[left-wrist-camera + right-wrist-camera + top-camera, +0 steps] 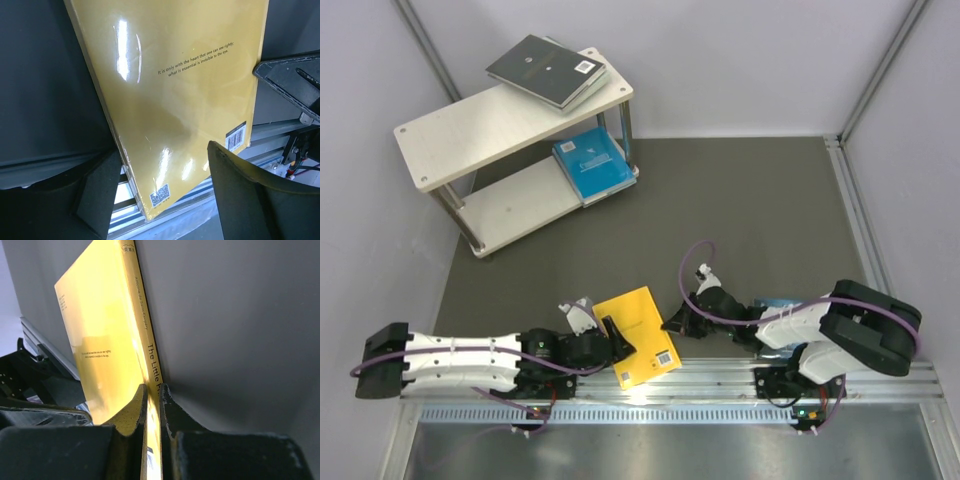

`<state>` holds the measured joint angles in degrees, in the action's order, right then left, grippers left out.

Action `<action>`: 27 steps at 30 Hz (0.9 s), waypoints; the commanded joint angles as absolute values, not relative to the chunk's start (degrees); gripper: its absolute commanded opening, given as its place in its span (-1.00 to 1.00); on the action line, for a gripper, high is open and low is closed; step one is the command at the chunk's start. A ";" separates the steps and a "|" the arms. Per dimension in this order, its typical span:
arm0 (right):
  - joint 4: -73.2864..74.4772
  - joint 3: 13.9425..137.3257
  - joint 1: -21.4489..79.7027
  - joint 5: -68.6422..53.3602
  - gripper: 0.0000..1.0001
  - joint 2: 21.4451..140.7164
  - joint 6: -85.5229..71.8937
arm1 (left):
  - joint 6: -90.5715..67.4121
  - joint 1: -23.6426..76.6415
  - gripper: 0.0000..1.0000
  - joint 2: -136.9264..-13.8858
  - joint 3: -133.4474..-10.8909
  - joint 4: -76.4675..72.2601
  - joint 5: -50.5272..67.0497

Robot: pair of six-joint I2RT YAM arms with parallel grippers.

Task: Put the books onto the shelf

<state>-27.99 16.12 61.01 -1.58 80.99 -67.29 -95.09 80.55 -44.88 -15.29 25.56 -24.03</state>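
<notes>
Right wrist view: with right gripper clamped on spine of glossy yellow paperback book, well apart from pale wooden two-tier shelf, and left gripper spread wide at its corner, lift level, without twisting.

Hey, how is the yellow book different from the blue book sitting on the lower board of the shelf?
The yellow book sits at the near edge of the table; the blue book lies on the lower board of the shelf. The right pincer is shut on the yellow book's spine, with the open left pincer around its corner; no pincer touches the blue book. Both are thin paperbacks.
</notes>
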 commanded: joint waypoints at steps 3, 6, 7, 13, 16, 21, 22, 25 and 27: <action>-31.71 13.72 73.74 -36.30 -1.00 90.95 -73.20 | -87.99 79.19 0.40 -40.72 -7.65 -3.15 -38.14; -41.54 10.83 74.26 -36.91 -1.00 93.95 -76.89 | -83.60 79.28 0.35 -34.66 -7.82 -5.09 -39.11; -43.92 10.20 74.35 -37.09 -1.00 94.83 -78.73 | -80.36 79.28 0.36 -33.24 -8.34 -5.18 -40.24; -59.75 6.86 74.97 -38.14 -1.00 100.89 -84.28 | -73.48 79.28 0.37 -29.18 -15.20 -1.58 -44.12; -69.23 4.93 74.97 -38.23 -1.00 102.91 -86.48 | -69.01 79.28 0.38 -30.40 -16.35 -6.31 -45.17; -83.05 3.08 74.80 -39.20 -0.33 105.73 -88.95 | -65.13 79.19 0.40 -33.83 -20.65 -7.48 -47.46; -83.06 3.08 74.71 -39.11 -0.04 105.38 -88.77 | -64.52 79.19 0.40 -34.10 -21.09 -7.21 -47.55; -82.79 2.64 74.36 -38.94 0.57 103.45 -88.16 | -65.56 79.19 0.40 -34.98 -21.62 -5.89 -47.99; -80.26 2.81 74.18 -38.59 0.83 101.43 -87.02 | -66.79 79.10 0.40 -34.54 -20.40 -5.71 -47.82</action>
<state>-80.53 4.34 72.16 -25.69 102.17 -86.17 -67.79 79.20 -35.18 -19.70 5.80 -38.85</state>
